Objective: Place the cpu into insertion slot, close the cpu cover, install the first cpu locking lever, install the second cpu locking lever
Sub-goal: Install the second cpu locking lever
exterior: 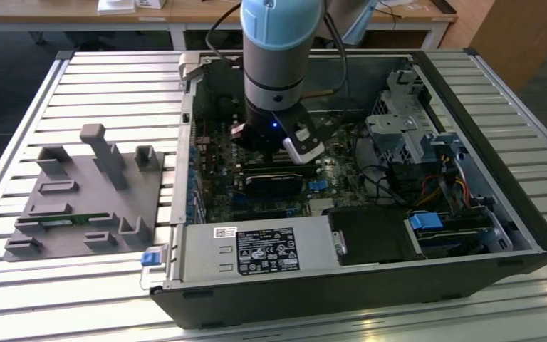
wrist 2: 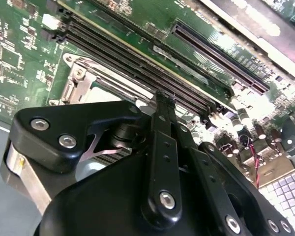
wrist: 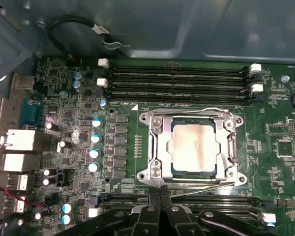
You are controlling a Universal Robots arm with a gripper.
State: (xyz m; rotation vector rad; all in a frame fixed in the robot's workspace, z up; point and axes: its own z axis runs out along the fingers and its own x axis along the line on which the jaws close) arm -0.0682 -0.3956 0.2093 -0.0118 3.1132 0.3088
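Judging from the first wrist view, your cpu [wrist: 193, 151] sits in the insertion slot [wrist: 157, 147] just ahead of the claw [wrist: 161, 192], cpu cover [wrist: 227, 147] down; fingers pinched together, empty.

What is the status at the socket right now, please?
Gripper shut, tips at the socket's edge by a wire lever. Cpu seated in insertion slot, cpu cover closed over it. Nothing in the way.
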